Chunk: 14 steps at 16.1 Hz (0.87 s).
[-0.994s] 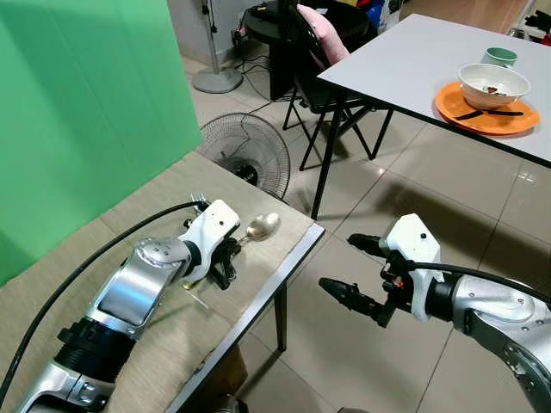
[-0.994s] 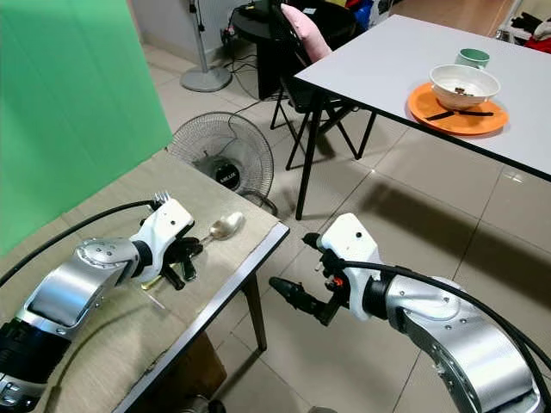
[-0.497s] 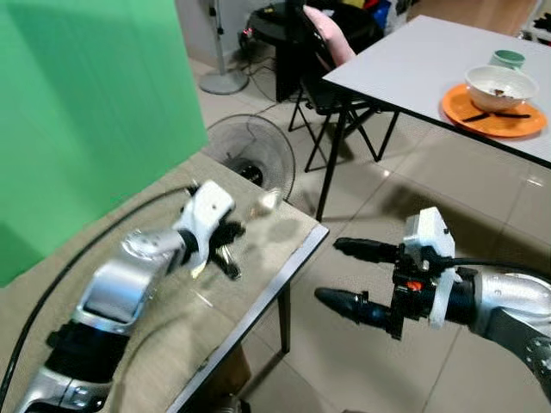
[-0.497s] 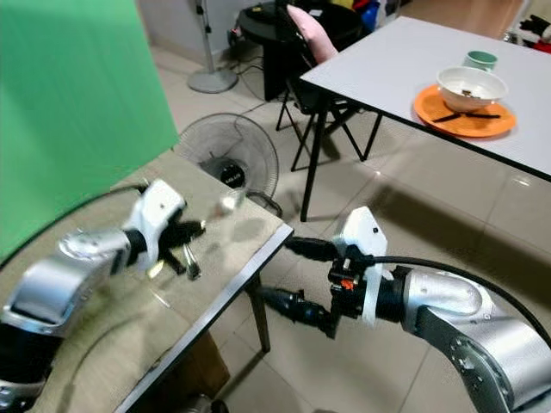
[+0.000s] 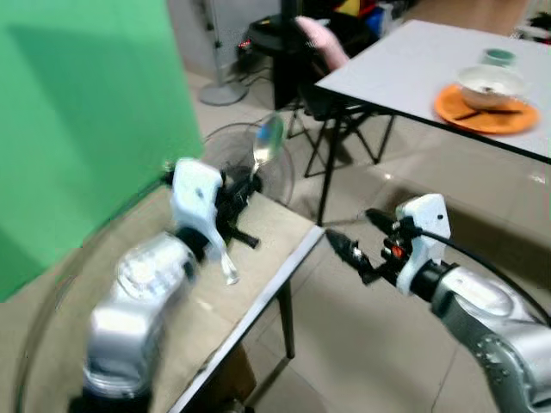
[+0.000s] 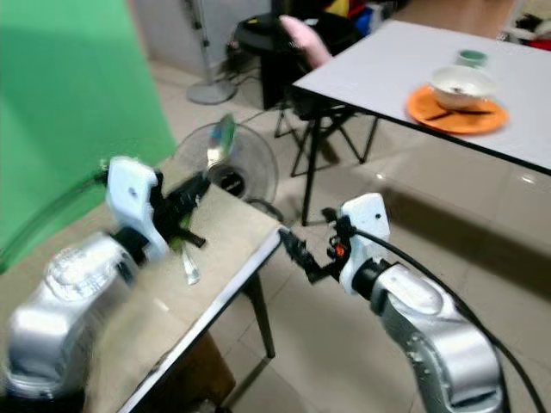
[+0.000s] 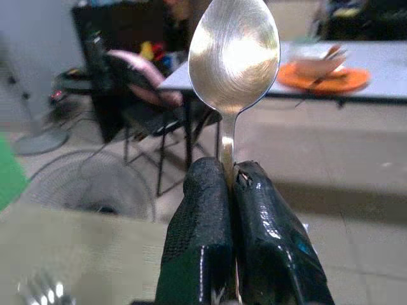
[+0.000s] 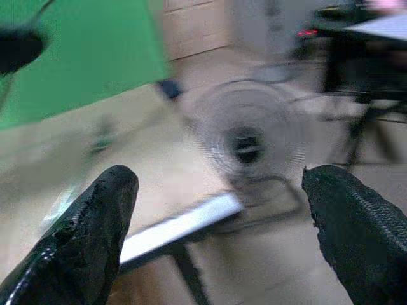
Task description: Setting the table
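Note:
My left gripper [image 5: 248, 183] is shut on the handle of a silver spoon [image 5: 268, 140] and holds it upright in the air above the far corner of the beige-topped table [image 5: 277, 231]. In the left wrist view the spoon [image 7: 234, 54] stands bowl-up between the closed fingers [image 7: 203, 210]. A blurred silver utensil [image 5: 227, 268] lies on the beige top just below that gripper. My right gripper [image 5: 359, 235] hangs open over the floor just off the table's edge, with nothing between its fingers [image 8: 95, 229].
Across the tiled floor stands a white table [image 5: 413, 60] carrying an orange plate [image 5: 486, 110], a white bowl [image 5: 489, 83] and a green cup [image 5: 499, 56]. A floor fan [image 6: 234, 159] sits behind the beige table. A green screen [image 5: 77, 103] is at left, a dark chair [image 5: 323, 52] beyond.
My left gripper has lifted the spoon off the beige top and turned it upright. The right gripper rose and swung in toward the table edge. The camera also shifted.

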### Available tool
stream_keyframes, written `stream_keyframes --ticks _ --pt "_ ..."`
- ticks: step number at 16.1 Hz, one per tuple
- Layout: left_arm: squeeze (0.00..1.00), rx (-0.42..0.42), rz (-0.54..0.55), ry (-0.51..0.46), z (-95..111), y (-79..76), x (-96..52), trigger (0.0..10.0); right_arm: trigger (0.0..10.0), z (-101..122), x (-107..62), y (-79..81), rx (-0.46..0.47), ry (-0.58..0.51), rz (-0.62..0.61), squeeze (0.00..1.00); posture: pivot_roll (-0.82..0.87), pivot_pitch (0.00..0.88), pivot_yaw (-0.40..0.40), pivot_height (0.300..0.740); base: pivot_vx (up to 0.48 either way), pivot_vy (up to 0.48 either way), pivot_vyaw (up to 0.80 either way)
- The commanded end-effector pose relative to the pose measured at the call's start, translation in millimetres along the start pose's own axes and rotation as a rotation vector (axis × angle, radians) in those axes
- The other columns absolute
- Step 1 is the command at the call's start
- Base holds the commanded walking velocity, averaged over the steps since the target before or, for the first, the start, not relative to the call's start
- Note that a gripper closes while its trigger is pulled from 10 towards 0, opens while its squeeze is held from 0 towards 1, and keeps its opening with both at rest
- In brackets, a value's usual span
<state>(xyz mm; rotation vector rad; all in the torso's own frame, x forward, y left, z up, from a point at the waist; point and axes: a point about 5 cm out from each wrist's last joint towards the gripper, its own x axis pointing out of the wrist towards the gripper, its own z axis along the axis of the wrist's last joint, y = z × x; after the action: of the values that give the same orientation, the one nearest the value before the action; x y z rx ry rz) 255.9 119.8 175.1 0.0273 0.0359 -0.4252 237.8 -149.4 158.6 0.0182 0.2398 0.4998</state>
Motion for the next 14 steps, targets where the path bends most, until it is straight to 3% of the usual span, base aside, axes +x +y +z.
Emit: stream_keyframes --ticks 1,4,7,9,14 --pt "0.00 0.045 0.076 -0.019 3 4.8 -5.4 10.0 10.0 2 -2.1 -6.9 -0.026 -0.014 -0.086 0.00 -0.11 0.017 0.102 0.740 0.000 0.000 -0.69" --pt "0.00 0.052 0.204 -0.022 -5 0.1 -15.8 10.0 10.0 2 -4.2 -17.3 -0.073 -0.040 -0.232 0.00 -0.11 0.045 0.088 0.740 0.000 0.000 -0.72" --pt "0.00 0.051 0.252 -0.023 -9 -1.1 -19.1 10.0 10.0 4 -4.4 -20.3 -0.066 -0.036 -0.256 0.00 -0.11 0.056 0.083 0.740 0.000 0.000 -0.73" --pt "0.00 0.088 0.204 -0.051 -7 -7.2 -18.1 10.0 10.0 7 -5.6 -22.6 -0.066 -0.040 -0.275 0.00 -0.13 0.065 0.080 0.740 0.000 0.000 -0.73" --pt "0.00 0.081 0.186 -0.065 -4 -9.4 -17.5 10.0 10.0 6 -12.9 -24.5 -0.057 -0.042 -0.311 0.00 -0.14 0.080 0.089 0.740 0.160 0.000 -0.73"
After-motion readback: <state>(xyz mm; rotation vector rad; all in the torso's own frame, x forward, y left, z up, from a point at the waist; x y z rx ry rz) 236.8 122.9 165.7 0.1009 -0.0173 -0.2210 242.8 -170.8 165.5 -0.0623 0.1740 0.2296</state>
